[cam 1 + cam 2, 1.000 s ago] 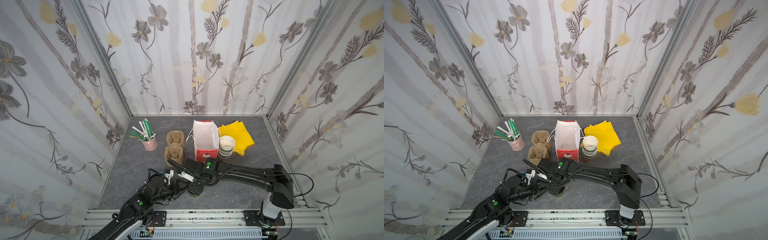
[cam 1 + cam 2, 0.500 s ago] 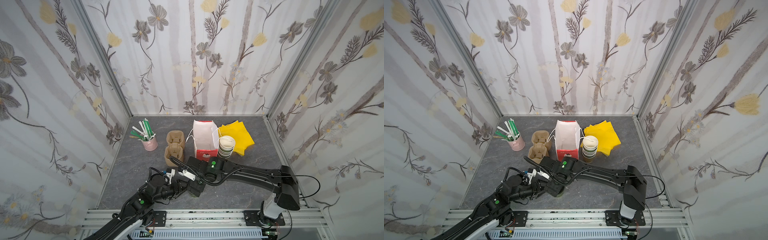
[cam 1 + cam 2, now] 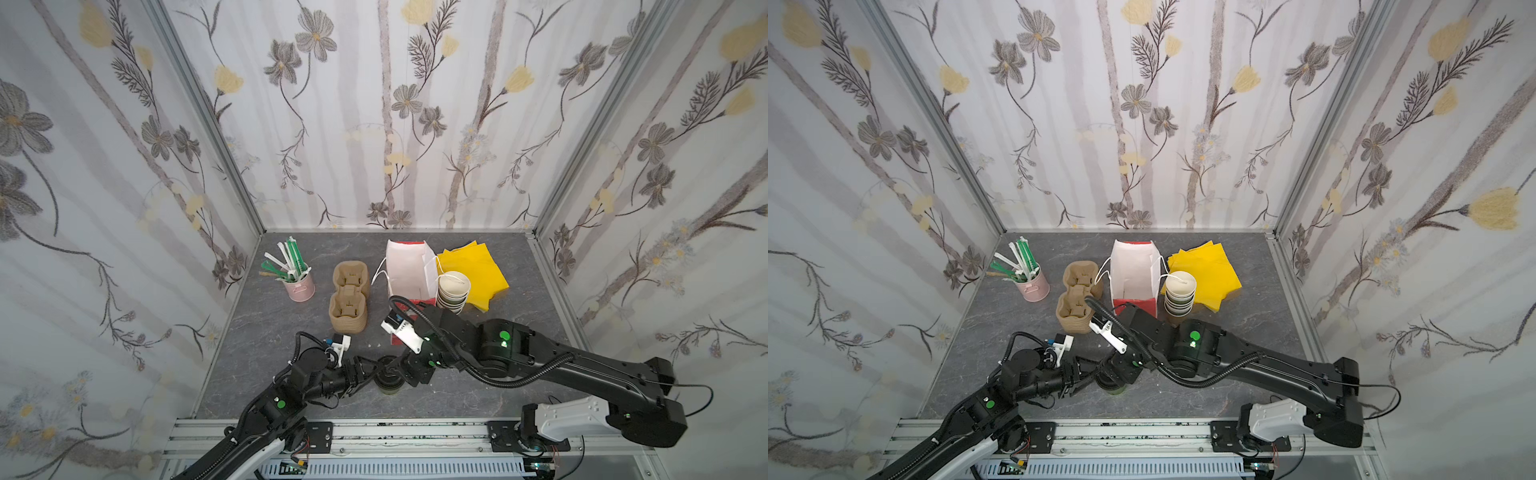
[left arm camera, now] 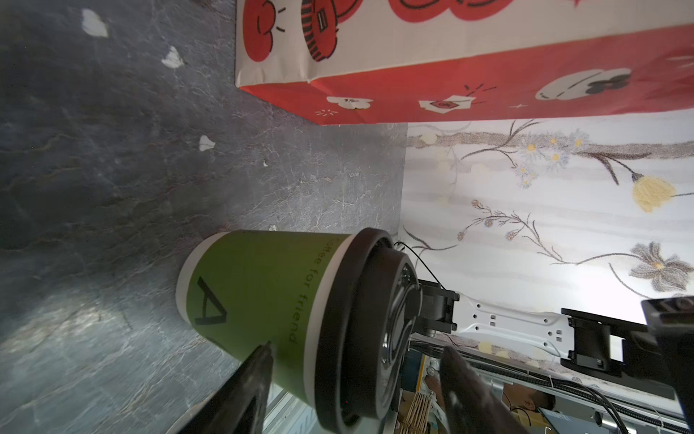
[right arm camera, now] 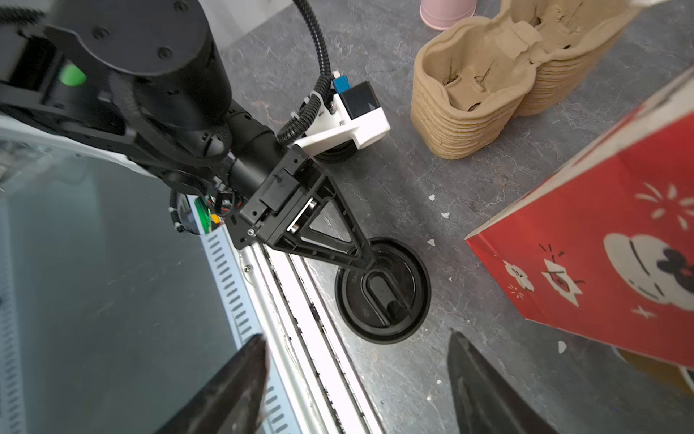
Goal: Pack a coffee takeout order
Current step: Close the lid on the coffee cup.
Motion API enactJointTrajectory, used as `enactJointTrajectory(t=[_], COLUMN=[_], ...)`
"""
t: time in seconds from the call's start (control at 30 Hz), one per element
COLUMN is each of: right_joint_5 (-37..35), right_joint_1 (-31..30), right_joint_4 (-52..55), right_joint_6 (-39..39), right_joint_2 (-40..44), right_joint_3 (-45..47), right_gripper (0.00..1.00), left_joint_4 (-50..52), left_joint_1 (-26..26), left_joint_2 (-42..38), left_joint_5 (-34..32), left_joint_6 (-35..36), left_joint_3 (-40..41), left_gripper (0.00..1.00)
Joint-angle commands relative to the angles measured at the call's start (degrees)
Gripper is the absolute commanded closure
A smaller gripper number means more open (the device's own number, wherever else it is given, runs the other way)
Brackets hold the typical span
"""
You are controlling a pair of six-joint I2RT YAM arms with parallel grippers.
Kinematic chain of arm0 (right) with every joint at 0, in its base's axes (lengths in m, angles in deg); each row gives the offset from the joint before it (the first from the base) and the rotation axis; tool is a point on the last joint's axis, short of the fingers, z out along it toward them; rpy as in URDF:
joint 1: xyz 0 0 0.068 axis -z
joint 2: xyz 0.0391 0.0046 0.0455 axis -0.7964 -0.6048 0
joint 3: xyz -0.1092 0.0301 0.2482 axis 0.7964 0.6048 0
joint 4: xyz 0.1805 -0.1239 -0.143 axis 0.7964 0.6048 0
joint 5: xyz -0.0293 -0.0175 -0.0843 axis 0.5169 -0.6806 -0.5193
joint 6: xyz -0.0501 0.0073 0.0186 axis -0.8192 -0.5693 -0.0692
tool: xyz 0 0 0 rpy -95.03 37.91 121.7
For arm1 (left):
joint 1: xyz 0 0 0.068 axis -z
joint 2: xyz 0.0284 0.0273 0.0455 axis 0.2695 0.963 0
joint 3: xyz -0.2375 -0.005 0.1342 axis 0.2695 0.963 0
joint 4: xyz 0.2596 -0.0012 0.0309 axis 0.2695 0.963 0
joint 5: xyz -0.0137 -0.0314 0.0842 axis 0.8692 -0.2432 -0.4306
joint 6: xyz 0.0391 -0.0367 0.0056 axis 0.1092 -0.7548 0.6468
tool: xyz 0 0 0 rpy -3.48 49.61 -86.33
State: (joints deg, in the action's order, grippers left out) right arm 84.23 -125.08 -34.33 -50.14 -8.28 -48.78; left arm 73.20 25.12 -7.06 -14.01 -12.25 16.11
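Note:
A green paper cup (image 3: 387, 381) (image 3: 1113, 383) (image 4: 259, 289) with a black lid (image 5: 383, 293) stands upright near the table's front edge. My left gripper (image 3: 370, 372) (image 4: 356, 346) is open and turned on its side. One finger (image 5: 349, 259) lies over the lid and the other (image 4: 259, 372) sits against the cup's wall. My right gripper (image 3: 409, 374) (image 5: 356, 336) hangs open well above the lid, with nothing between its fingers. Behind stand the tan carrier stack (image 3: 349, 299) (image 5: 488, 86), the open red bag (image 3: 409, 270) (image 4: 450, 75), yellow napkins (image 3: 473, 270) and green straws (image 3: 291, 264).
The straws stand in a pink tin (image 3: 300, 287) at the back left. A stack of lidless paper cups (image 3: 453, 291) stands right of the bag. Small white scraps (image 4: 171, 58) lie on the grey table. The metal rail (image 5: 300, 300) runs right beside the cup.
The right arm has drawn slightly to the right, and its gripper sits a little higher over the lid. The cup and the left arm have hardly moved.

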Motion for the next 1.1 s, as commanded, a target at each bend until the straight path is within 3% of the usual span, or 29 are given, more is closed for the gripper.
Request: enactJointTrajectory(t=[0.0, 0.1, 0.2, 0.3, 0.53, 0.77, 1.07], right_joint_5=[-1.0, -0.5, -1.5, -1.9, 3.5, 0.5, 4.3], right_joint_1=[-0.2, -0.7, -1.0, -0.9, 0.0, 1.5, 2.5], right_joint_4=[-15.9, -29.3, -38.6, -43.7, -48.5, -48.0, -52.2], right_joint_6=[18.2, 30.7, 39.4, 41.6, 42.8, 45.5, 45.9], right_joint_2=[8.9, 16.8, 21.8, 22.9, 15.2, 12.8, 7.5], right_joint_3=[11.7, 25.1, 36.1, 41.0, 42.4, 43.8, 44.1], right_gripper=[0.45, 0.54, 0.4, 0.31, 0.32, 0.33, 0.38], left_joint_4=[0.0, 0.7, 1.1, 1.1, 1.1, 1.1, 1.1], left_joint_1=[-0.1, -0.1, -0.1, -0.2, -0.2, -0.2, -0.2], left_joint_2=[-0.3, -0.1, 1.4, 3.7, 7.1, 7.1, 7.5], left_joint_5=[0.0, -0.8, -1.4, -1.3, -0.8, -0.9, -1.1], left_joint_6=[0.2, 0.4, 1.1, 2.6, 4.4, 4.2, 4.4], left_joint_3=[-0.6, -0.5, -0.3, -1.0, -2.7, -2.8, -1.9], left_gripper=[0.35, 0.39, 0.39, 0.39, 0.43, 0.45, 0.48])
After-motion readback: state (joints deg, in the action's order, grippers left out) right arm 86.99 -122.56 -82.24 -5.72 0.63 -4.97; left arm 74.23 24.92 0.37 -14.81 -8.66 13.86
